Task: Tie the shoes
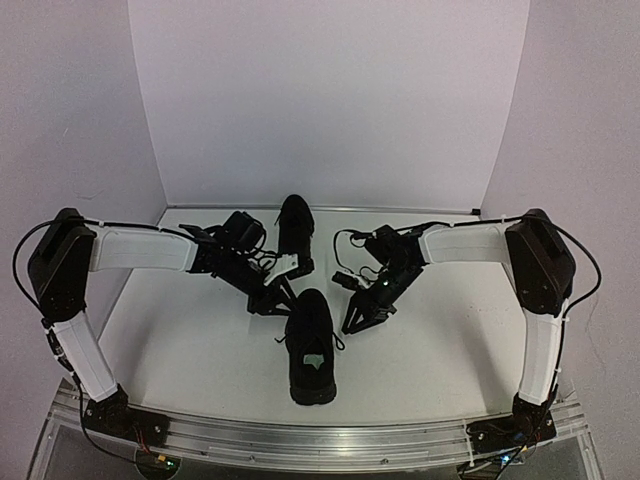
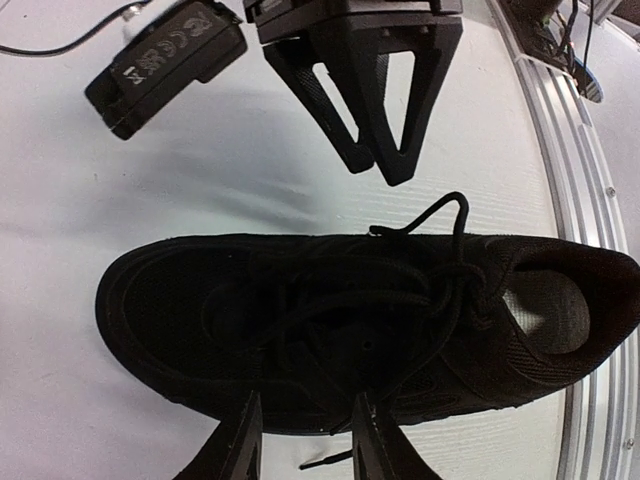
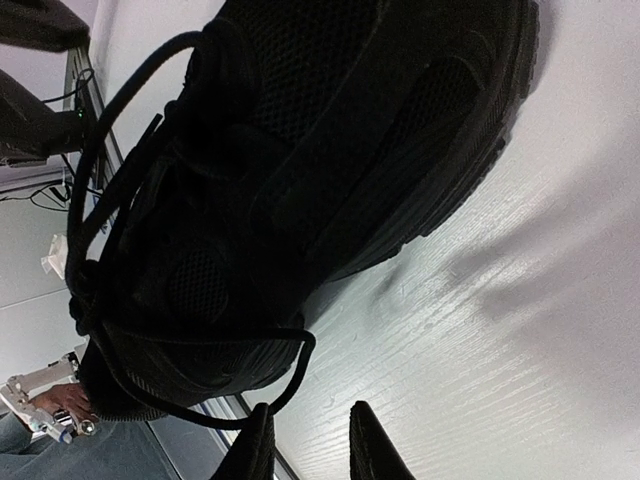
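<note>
Black sneaker [image 1: 312, 345] between your left tool [image 1: 272, 302] and right tool [image 1: 355, 322].
Both tools stand released, fingers a little apart; the pale insole label [image 2: 545, 300] is too blurred to read.

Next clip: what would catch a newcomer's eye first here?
On the white table the black near shoe lies heel toward the near edge, its laces trailing; the far shoe sits behind it. The left gripper and right gripper flank the near shoe, both open.
</note>
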Tool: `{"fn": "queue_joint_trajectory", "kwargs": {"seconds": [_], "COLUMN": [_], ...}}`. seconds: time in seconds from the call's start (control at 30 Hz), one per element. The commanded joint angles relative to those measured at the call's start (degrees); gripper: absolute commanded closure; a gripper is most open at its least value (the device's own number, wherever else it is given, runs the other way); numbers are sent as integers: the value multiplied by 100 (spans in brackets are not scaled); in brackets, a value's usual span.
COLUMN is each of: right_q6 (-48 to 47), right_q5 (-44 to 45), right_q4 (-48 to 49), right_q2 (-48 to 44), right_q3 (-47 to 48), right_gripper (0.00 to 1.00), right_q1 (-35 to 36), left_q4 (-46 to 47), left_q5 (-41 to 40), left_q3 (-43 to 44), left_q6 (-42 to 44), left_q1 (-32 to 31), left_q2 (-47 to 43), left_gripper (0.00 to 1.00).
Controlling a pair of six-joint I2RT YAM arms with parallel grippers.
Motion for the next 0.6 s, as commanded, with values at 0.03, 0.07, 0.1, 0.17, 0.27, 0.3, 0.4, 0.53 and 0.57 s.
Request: {"fn": "queue_joint_trajectory", "kwargs": {"seconds": [0.03,0.07,0.1,0.17,0.27,0.3,0.4,0.53,0.57], "right_q6": [-83,-81,-77,-82,-82,-81,-80,-209,-259], "right_q5": [-141,-149,-156,-157,-177,-182,-190,-192,-207], "right_q4": [-55,-59,-61,-62,-54,-53,-53,-53,-53], "right_q2": [-68,-42,-22,21,51,58,62,66,70], "right_q3": [128,157,183,196,205,210,205,209,216], "right_gripper": [74,74,74,75,75,75,74,75,74], "right_q1": [-28,-28,-28,-27,-25,-25,-27,-26,-27], "left_q4": [-544,-570,-615,-724,-785,-778,-694,-759,-789], "left_q5": [190,196,190,194,159,146,99,91,111], "left_q3": [333,334,357,415,500,524,597,762,796], "left_q6": [475,512,558,630,674,671,625,556,547], "left_q1": [-117,-128,-145,-194,-264,-282,-322,-351,-355], "left_q2": [43,44,63,120,211,233,325,494,531], "left_gripper": [69,69,69,69,69,69,69,73,74]}}
